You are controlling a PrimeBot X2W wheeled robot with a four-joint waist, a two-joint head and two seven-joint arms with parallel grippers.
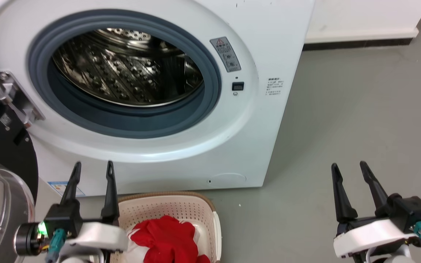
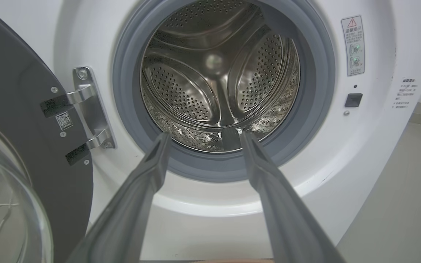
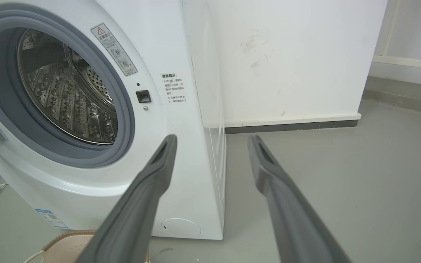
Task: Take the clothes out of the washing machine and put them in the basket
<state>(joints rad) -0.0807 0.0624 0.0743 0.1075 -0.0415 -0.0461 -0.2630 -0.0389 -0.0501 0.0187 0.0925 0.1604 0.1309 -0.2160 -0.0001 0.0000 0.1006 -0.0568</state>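
The white front-loading washing machine [image 1: 232, 146] stood with its black-framed glass door [image 1: 2, 153] swung wide to the left on a silver hinge [image 1: 16, 96]. Through the grey rubber ring [image 1: 210, 106] of the porthole, the perforated steel drum [image 1: 122, 73] showed bright and shiny. On the grey floor [image 1: 360, 120], close in front of the machine's base, sat the cream-white basket [image 1: 181, 206] with its perforated sides and brown rim. The clothes [image 1: 166, 235], red with a little white trim showing at the left edge, lay heaped inside it, cut off by the bottom of the head view and partly hidden by the left wrist. The left gripper [image 1: 93, 165] hung at the basket's left rim, its jaws standing moderately apart with nothing between them; in the left wrist view they pointed straight at the lower lip of the porthole. The right gripper [image 1: 349, 165] was well off to the right of the machine over bare floor, and its jaws too were parted and held nothing; in the right wrist view they aimed at the machine's right front corner and the white wall [image 3: 298, 54] behind it. A warning label [image 1: 226, 54] and a small black latch socket [image 1: 237, 86] sat to the right of the porthole.
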